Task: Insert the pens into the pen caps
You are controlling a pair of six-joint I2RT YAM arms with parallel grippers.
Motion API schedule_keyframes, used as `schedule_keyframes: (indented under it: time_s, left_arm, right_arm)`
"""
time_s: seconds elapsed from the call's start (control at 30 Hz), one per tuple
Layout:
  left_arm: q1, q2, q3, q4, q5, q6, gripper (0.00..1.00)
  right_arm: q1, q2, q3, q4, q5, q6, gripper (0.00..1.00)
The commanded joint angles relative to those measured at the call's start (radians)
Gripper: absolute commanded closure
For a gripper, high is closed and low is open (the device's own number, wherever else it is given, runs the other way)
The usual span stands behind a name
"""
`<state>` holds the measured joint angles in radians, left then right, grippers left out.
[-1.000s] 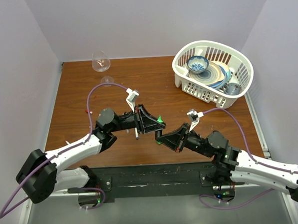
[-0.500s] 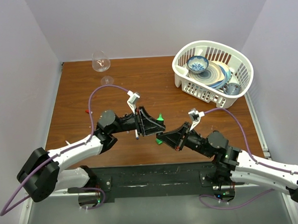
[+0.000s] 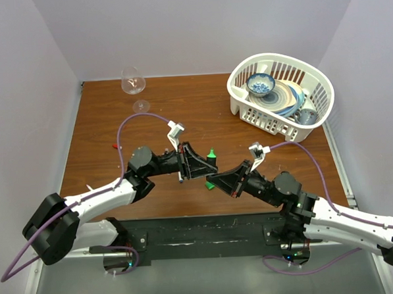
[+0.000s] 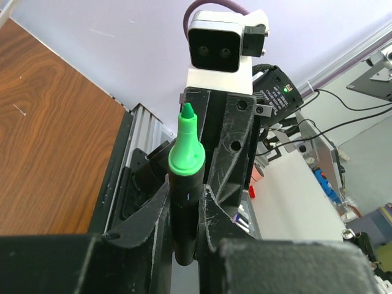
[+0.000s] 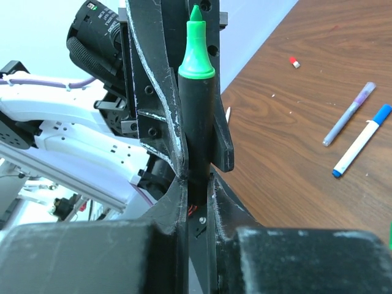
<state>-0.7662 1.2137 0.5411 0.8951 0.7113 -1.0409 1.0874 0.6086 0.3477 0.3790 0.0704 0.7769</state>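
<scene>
Fingers [image 4: 150,214] of the left gripper [image 4: 184,195] are pinched tight on the black marker [image 4: 185,165], low on its barrel. The green tip stands straight up out of the grip, uncapped. Over to the right gripper [image 5: 197,184], and it's a different story: jaws nearly shut, with nothing between them.

From above, the two arms meet over the middle of the wooden table [image 3: 103,119], grippers nose to nose at the same marker. The marker's green tip sits toward the far side, and the green cap lies nearer the arm bases. The two are not joined.

Down on the table, the right wrist view shows a purple-grey pen [image 5: 349,114] lying just beside a white pen [image 5: 358,144], which has a blue cap [image 5: 382,113] on its end. A small red cap [image 5: 294,62] lies on its own, well apart from both pens.

At the far right stands a white basket [image 3: 243,92] with a blue patterned bowl [image 3: 260,84] and plates in it. A wine glass [image 3: 132,81] stands at the far left.
</scene>
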Motion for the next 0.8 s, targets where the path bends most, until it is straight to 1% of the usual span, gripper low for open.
schedule_keyframes:
  time_s: [0.0,0.03,0.07,0.1,0.13,0.17,0.2,0.23,0.27,0.37,0.4,0.43,0.47,0.5,0.53,0.57,0.6,0.63,0.77]
  left_arm:
    - [-0.001,-0.012,0.014,0.013,-0.033,0.019,1.00]
    - [0.001,-0.029,0.023,-0.052,-0.041,0.036,1.00]
    - [0.002,-0.042,0.049,-0.105,-0.070,0.089,1.00]
    - [0.005,-0.054,0.065,-0.169,-0.093,0.125,1.00]
    - [0.008,-0.080,0.086,-0.312,-0.119,0.163,1.00]
    - [0.013,-0.092,0.123,-0.378,-0.175,0.236,1.00]
    - [0.027,-0.104,0.138,-0.436,-0.206,0.266,1.00]
    - [0.037,-0.126,0.152,-0.543,-0.235,0.292,1.00]
    - [0.051,-0.138,0.173,-0.586,-0.274,0.332,1.00]
    - [0.131,-0.186,0.188,-0.703,-0.294,0.387,1.00]
    - [0.178,-0.197,0.192,-0.732,-0.294,0.404,1.00]
    - [0.200,-0.219,0.198,-0.784,-0.294,0.445,1.00]
    - [0.231,-0.233,0.206,-0.817,-0.306,0.471,1.00]
    - [0.237,-0.246,0.215,-0.853,-0.331,0.499,1.00]
    - [0.240,-0.265,0.239,-0.946,-0.358,0.559,1.00]
    - [0.240,-0.276,0.253,-0.985,-0.413,0.587,1.00]
    - [0.239,-0.295,0.264,-1.046,-0.436,0.614,1.00]
    - [0.239,-0.304,0.278,-1.073,-0.472,0.660,1.00]
    - [0.239,-0.356,0.263,-1.134,-0.544,0.731,1.00]
  right_arm:
    - [0.002,0.008,0.039,-0.052,0.037,-0.013,0.78]
    - [0.000,0.005,0.039,-0.077,0.032,-0.008,0.72]
    - [0.000,-0.003,0.037,-0.106,0.029,-0.002,0.60]
    - [0.002,-0.009,0.033,-0.165,0.032,0.007,0.56]
    - [0.000,-0.016,0.030,-0.198,0.035,0.034,0.54]
    - [0.002,-0.027,0.027,-0.227,0.045,0.050,0.53]
    - [0.002,-0.033,0.019,-0.285,0.052,0.068,0.53]
    - [0.000,-0.035,0.016,-0.313,0.058,0.111,0.53]
    - [0.000,-0.029,0.013,-0.340,0.068,0.133,0.53]
    - [0.002,0.002,0.014,-0.425,0.088,0.196,0.57]
    - [0.000,0.037,0.019,-0.446,0.094,0.215,0.58]
    - [0.000,0.061,0.019,-0.450,0.095,0.219,0.60]
    - [0.002,0.084,0.025,-0.445,0.094,0.219,0.65]
    - [0.000,0.141,0.031,-0.439,0.097,0.216,0.67]
    - [0.002,0.166,0.036,-0.436,0.098,0.216,0.72]
    - [0.000,0.193,0.049,-0.430,0.101,0.216,0.75]
    - [0.000,0.247,0.056,-0.428,0.107,0.217,0.78]
    - [0.000,0.273,0.062,-0.424,0.115,0.216,0.82]
    - [0.000,0.396,0.082,-0.399,0.149,0.214,0.88]
